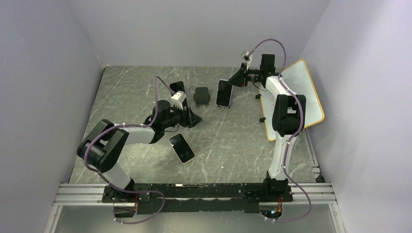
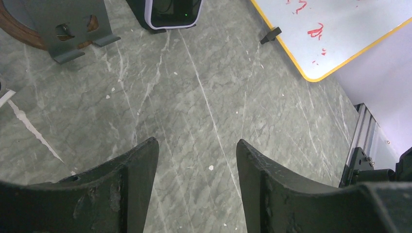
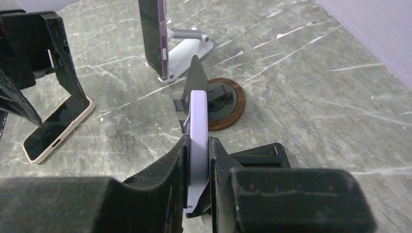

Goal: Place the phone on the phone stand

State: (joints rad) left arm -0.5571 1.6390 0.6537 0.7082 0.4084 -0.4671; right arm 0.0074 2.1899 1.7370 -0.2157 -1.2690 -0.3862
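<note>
Surface: grey veined marble (image 1: 228, 141), with pale lilac walls (image 1: 43, 73) on three sides.
Left gripper (image 2: 197, 148): low over the surface, about 9 o'clock from its centre; fingers (image 2: 138, 167) spread apart, only bare marble between them.
Flat phone (image 1: 182, 148): cream-edged, lying screen up at 6 o'clock of the left gripper, just beside it and not touched.
Docked phone (image 3: 154, 36): upright on a silver stand (image 3: 192, 47), at 11 o'clock of the left gripper.
Phone stand (image 3: 224, 104): black, toward 1 o'clock from the surface's centre; the phone is not yet on it.
Phone (image 3: 198, 111): lilac-edged, held on edge above the surface right in front of the phone stand, close to it; whether they touch cannot be told.
Right gripper (image 3: 199, 141): fingers clamped on the phone, one on each face.
Whiteboard (image 1: 301, 92): yellow-rimmed with red marks, at 3 o'clock by the right wall.
</note>
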